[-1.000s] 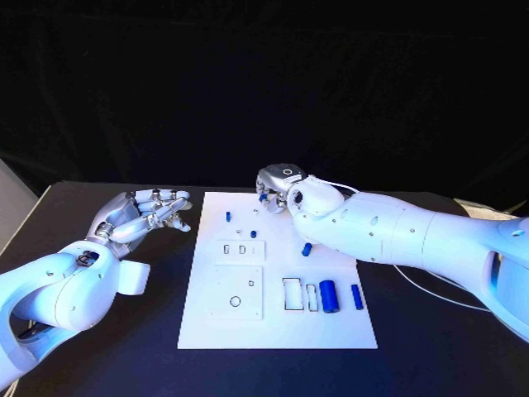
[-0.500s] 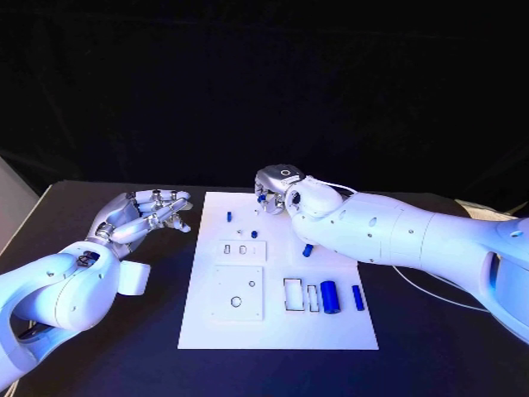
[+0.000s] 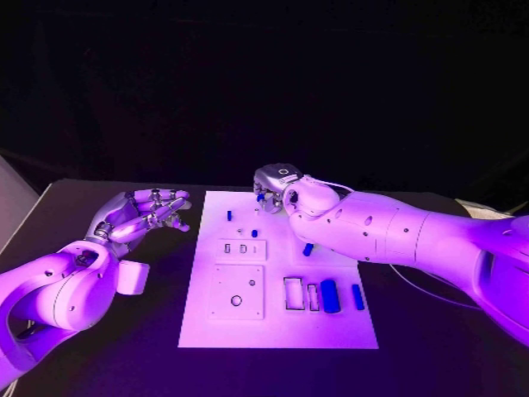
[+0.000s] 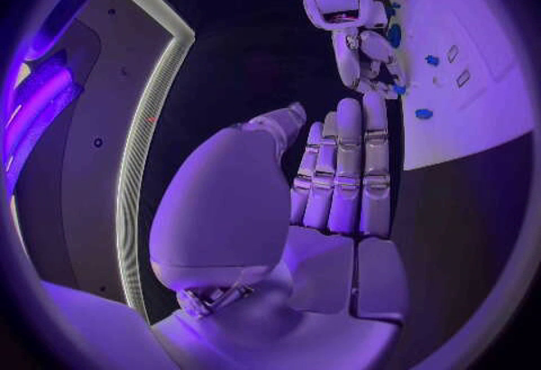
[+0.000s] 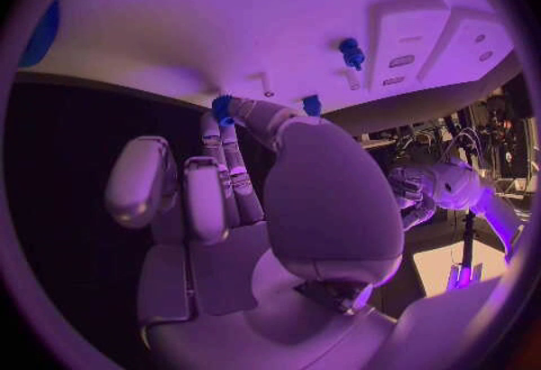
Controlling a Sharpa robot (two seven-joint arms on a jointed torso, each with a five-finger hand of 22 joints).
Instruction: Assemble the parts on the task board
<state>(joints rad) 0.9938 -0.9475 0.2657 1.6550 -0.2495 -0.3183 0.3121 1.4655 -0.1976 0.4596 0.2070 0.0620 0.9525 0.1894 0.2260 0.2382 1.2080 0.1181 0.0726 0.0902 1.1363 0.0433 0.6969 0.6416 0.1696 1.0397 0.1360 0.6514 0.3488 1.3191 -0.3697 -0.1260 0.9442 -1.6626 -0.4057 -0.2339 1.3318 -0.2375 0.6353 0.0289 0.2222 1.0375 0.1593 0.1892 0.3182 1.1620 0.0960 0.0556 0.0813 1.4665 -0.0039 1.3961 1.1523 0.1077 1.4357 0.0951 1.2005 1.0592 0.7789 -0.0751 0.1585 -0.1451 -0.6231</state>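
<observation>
counter (image 3: 121,347): black, carries the whole setup, nothing fancy

board (image 3: 277,331): white plate in the middle of the counter, long side running away from the robot, so both arms can get at it from either side

right hand (image 3: 277,186): parked over the far end of the board. In the right wrist view the fingers (image 5: 231,131) look closed around a small blue part (image 5: 222,106), tip just poking out. My guess is it's lining up to plug it into a hole back there

left hand (image 3: 143,215): hanging just off the board's left edge, fingers loosely spread and grasping nothing, probably kept out of the way till it's needed

big blue cylinder (image 3: 329,295): lying flat near the front right of the board, long axis pointing away from the robot, next to an open slot

thin blue bar (image 3: 356,296): just right of the cylinder, same direction

short blue peg (image 3: 307,249): mid board, close under the right arm; can't tell whether it stands or lies
</observation>
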